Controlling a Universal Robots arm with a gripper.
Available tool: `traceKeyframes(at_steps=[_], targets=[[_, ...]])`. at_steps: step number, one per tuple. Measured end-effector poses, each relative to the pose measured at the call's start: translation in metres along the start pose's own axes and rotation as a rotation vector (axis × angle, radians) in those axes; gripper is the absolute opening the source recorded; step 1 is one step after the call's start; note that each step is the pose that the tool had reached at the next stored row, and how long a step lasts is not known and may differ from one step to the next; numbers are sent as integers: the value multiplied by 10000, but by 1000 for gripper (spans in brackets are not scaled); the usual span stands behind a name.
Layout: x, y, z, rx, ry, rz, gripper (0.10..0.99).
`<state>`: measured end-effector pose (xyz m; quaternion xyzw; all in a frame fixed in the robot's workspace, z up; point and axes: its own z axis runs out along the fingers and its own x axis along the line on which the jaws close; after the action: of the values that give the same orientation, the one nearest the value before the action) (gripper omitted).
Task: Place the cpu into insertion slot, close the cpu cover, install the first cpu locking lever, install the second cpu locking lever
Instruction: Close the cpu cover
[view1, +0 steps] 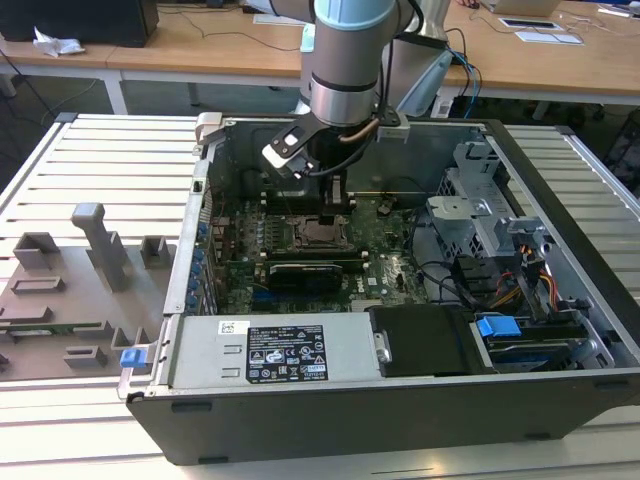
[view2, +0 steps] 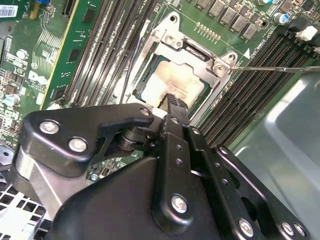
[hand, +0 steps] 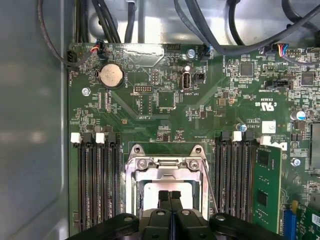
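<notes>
The cpu (view2: 176, 82), its pale smeared top showing, lies in the insertion slot (view1: 320, 232) on the green board. Over it lies the silvery cpu cover (view2: 170, 42), with the chip showing through its square window; the first wrist view shows the same cover (hand: 165, 172). My gripper (view1: 335, 205) hangs straight above the socket. Its black fingertips are pressed together and hold nothing in the first wrist view (hand: 169, 196). In the second wrist view they sit just over the chip's edge (view2: 172, 100). One thin wire lever (view2: 280, 69) sticks out sideways from the socket corner, and another (view2: 131, 60) runs along the opposite side.
Black memory slots (hand: 95, 180) flank the socket on both sides. The open computer case (view1: 560, 200) encloses the board, with a drive cage (view1: 480, 215), a power supply (view1: 285, 350) and loose cables around. Grey fixture blocks (view1: 95, 250) stand at the exterior view's left.
</notes>
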<state>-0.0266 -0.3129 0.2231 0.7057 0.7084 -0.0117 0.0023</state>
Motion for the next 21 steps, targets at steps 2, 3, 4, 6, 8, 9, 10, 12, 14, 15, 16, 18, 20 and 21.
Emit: traceKeyframes(at_steps=[2, 3, 4, 6, 8, 9, 10, 12, 14, 15, 16, 18, 20, 21], targets=[[-1, 0, -21, 0, -1, 0, 106], [0, 0, -27, 0, 0, 0, 106], [-1, 0, -34, 0, 0, 0, 106], [-1, 0, -49, 0, -1, 0, 106], [-1, 1, -61, 0, 0, 0, 106], [-1, 1, -65, 0, 0, 0, 106], [-2, 2, -79, 0, -1, 0, 106], [-2, 5, -123, 1, 0, 0, 106], [-3, 5, -152, 2, 0, 1, 106], [-3, 5, -162, 2, -1, 0, 106], [-4, 5, -178, 2, -1, 0, 106], [-4, 5, -198, 2, -1, 0, 106], [-4, 5, -219, 1, -1, 0, 106], [-5, 5, -237, 1, 0, 0, 106]])
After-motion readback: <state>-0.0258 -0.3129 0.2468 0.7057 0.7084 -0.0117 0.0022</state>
